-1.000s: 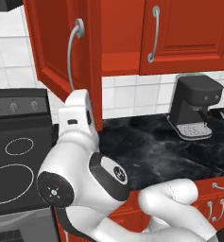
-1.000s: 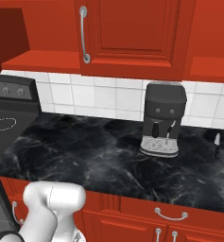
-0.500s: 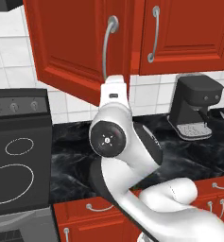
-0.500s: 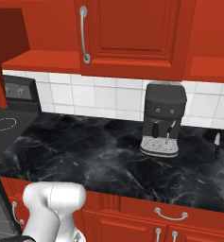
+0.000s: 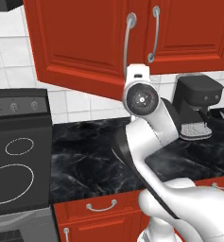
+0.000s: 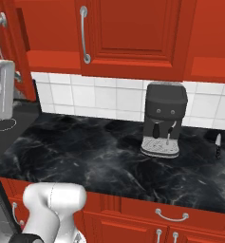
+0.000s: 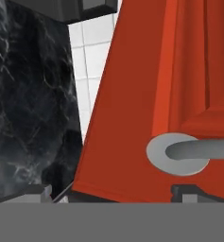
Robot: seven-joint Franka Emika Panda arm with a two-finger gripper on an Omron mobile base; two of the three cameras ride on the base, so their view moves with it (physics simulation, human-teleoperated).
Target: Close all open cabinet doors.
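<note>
We see the left cabinet door (image 5: pixel 85 42) slightly ajar, our hand (image 7: pixel 113 191) at the lower end of its handle; grip state unclear.

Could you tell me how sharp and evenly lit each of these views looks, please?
Left base view: crisp, flat lighting, soft sheen on the open cabinet door. Right base view: sharp, faint reflections on the black counter. Hand view: the door sits very close, its handle slightly soft.
</note>
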